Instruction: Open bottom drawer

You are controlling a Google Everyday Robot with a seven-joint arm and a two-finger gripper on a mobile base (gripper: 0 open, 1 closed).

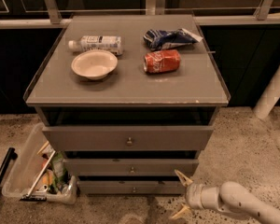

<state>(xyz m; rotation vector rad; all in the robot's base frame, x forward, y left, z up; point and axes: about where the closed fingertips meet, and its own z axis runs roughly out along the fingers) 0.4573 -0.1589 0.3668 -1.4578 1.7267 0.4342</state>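
The gripper [181, 195] is at the near right of the scene, low over the speckled floor [252, 139], on the end of a white arm [245, 203] that enters from the near right corner. Its two pale fingers [182, 177] stand apart and point left toward the cabinet, with nothing held between them. The upper finger lies over the right end of the bottom drawer [116, 187]; whether it touches cannot be told. The lower finger is nearer than the drawer front, over the floor.

The bottom drawer is the lowest of three grey fronts, and it looks shut. Its small round knob [134, 189] sits at the centre, well left of the gripper. No object stands between the gripper and the knob.

Left of the cabinet, a clear plastic bin [18, 171] sits on the floor beside the lower drawers, holding mixed items. A black bar [0, 174] lies further left.

Above the bottom drawer are the middle drawer [102, 167] and the taller top drawer [168, 138].

On the cabinet top [130, 85], a white bowl [94, 64] stands left and a red can [162, 61] lies on its side right. Farther back lie a water bottle [95, 44] and a blue bag [170, 38]. A white post [273, 87] stands at the right.
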